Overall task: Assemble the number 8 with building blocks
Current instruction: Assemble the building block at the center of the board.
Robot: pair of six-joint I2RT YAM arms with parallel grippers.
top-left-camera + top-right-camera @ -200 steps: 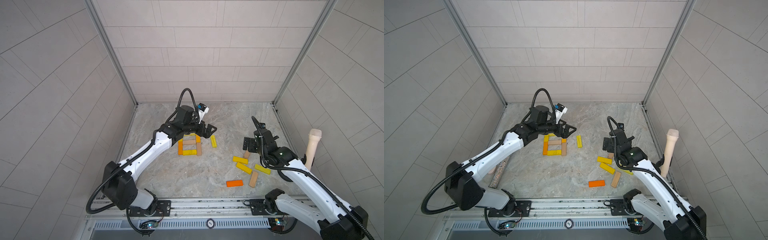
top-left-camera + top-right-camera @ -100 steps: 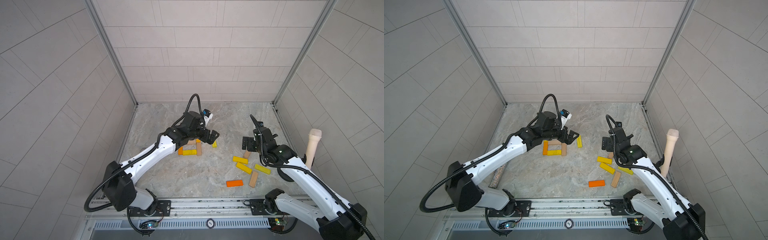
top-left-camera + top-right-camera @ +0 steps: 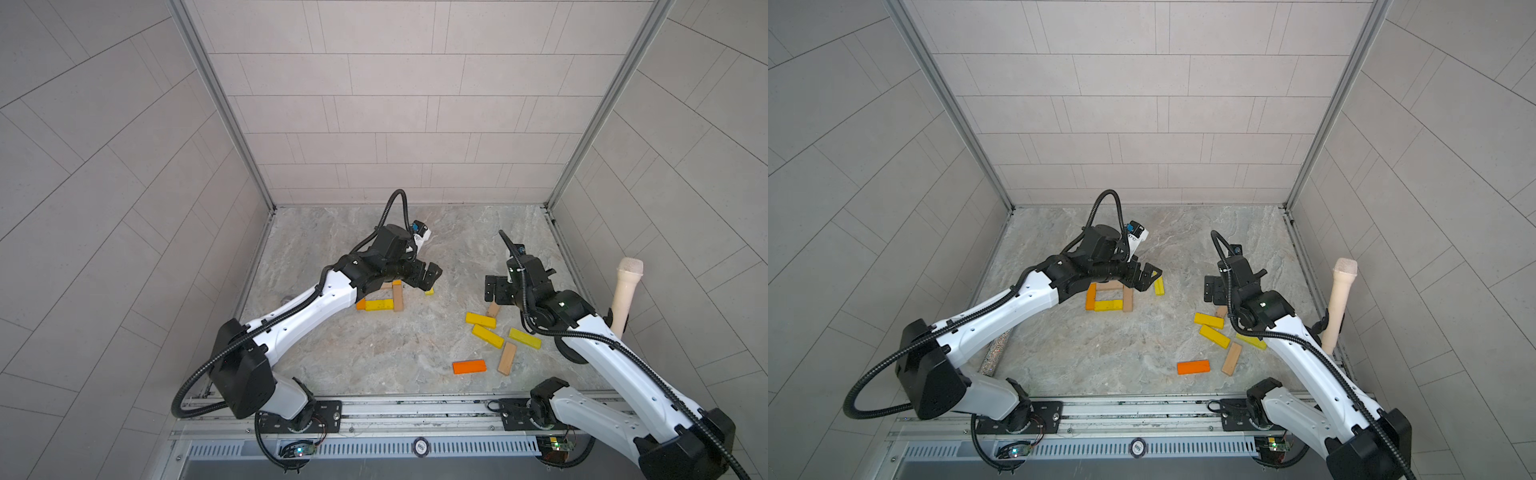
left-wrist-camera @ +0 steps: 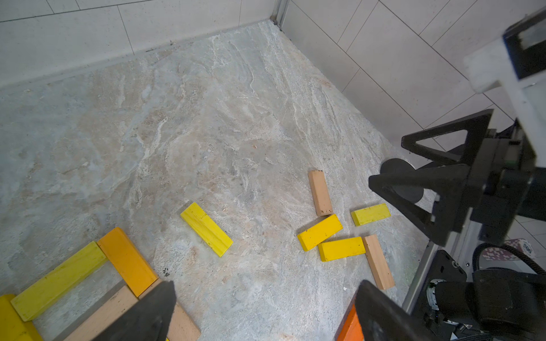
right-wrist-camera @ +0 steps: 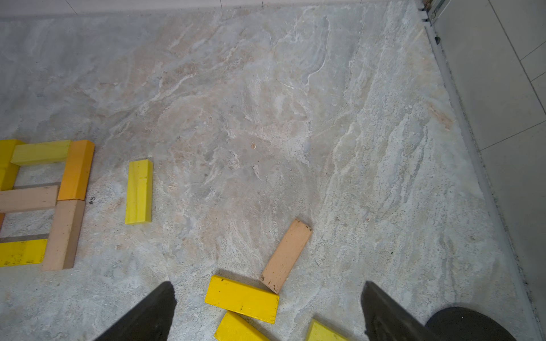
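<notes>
Wooden bars in yellow, orange and tan formed the number 8 (image 3: 1108, 306) at mid-floor, toward the left arm, with seven segments apparently all laid. The left gripper (image 4: 264, 290), jaws spread and empty, hovered over its far end, and a spare yellow block (image 3: 1158, 286) lay just beside it. The right gripper (image 5: 268, 285), likewise spread, hung above the loose building blocks (image 3: 1214, 336). Probable next move: withdrawal without nudging the figure. No writing was legible; the rail badge (image 3: 1138, 446) was too small to read.

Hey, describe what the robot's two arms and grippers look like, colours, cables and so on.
Both the left arm and the right arm have smooth white shells with bulky black joints. A black ribbed cable runs loosely along the outside of each. The left gripper and right gripper are all black, with pointed fingers shaped like open triangular frames.
</notes>
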